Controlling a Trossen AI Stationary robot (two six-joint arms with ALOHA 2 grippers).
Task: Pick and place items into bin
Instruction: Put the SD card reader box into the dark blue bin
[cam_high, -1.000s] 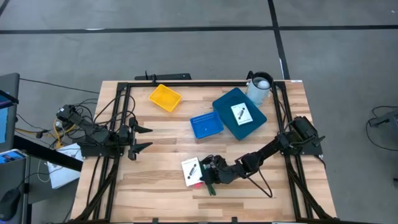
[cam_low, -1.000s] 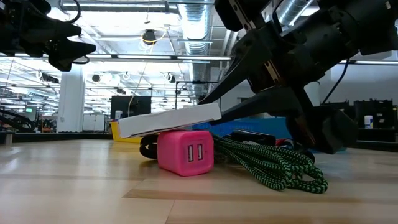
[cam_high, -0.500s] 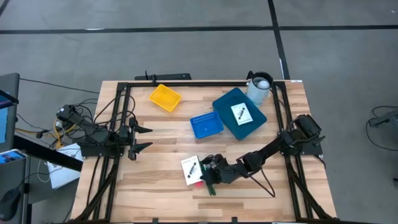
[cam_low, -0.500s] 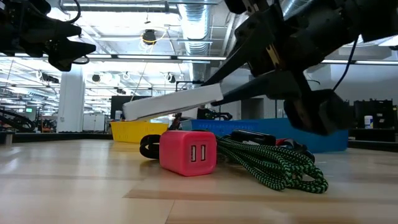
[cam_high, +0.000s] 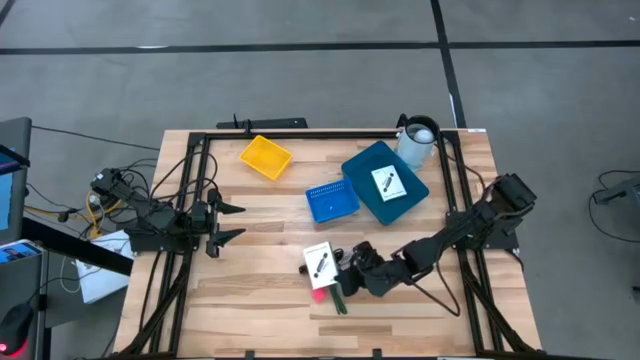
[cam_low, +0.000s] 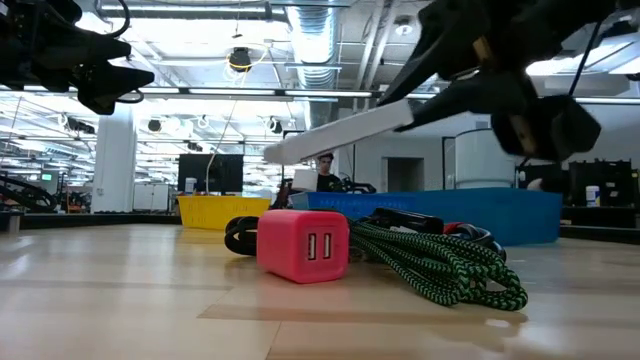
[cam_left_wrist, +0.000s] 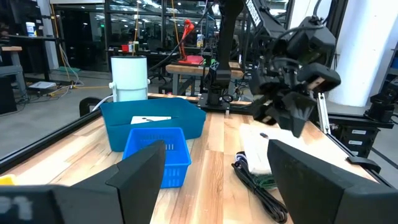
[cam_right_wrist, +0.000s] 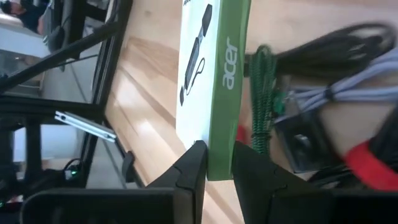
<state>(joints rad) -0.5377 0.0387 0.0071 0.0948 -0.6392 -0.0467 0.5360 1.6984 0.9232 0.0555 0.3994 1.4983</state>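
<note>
High view: the right gripper (cam_high: 345, 268) clamps the white box (cam_high: 320, 262) above the front table; carry it level toward the blue bin (cam_high: 363, 171); left gripper (cam_high: 232, 222) waits, fingers apart. Low view: flat, rigid carton (cam_low: 345, 132) tilts above a glossy pink charger (cam_low: 303, 245) and braided cord (cam_low: 430, 262). Right wrist view: fingers (cam_right_wrist: 193, 169) pinch its green edge.

Card (cam_high: 320, 262) above block (cam_high: 321, 293) and cord (cam_high: 339, 297), bins (cam_high: 363, 170) behind.
</note>
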